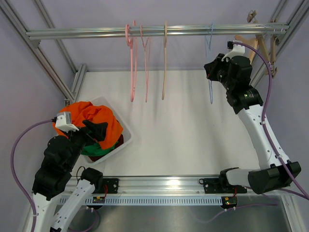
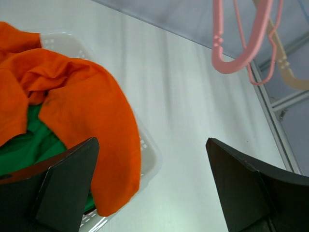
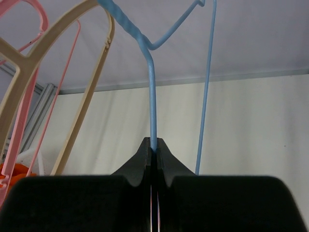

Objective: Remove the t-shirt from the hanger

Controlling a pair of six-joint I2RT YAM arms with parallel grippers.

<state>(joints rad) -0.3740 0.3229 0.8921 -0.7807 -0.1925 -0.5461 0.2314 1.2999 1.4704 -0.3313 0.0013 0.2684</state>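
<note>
The right claw (image 3: 153,149) was clamped tight on the wire of the blue hanger (image 3: 152,92), which hung from the rail (image 1: 96,33). The orange t-shirt (image 1: 99,118) lay crumpled in the white basket (image 1: 126,137) on the table (image 1: 183,130), over a green garment (image 1: 99,149). The left claw (image 2: 152,191) hovered above that basket, fingers spread apart. Pink hangers (image 1: 131,63) and a beige hanger (image 1: 164,63) hung left of the blue hanger.

Left arm (image 1: 57,162) crouched low, fingers (image 2: 67,188) spread wide; right arm (image 1: 255,126) stretched up, fingers (image 3: 137,169) pressed together
</note>
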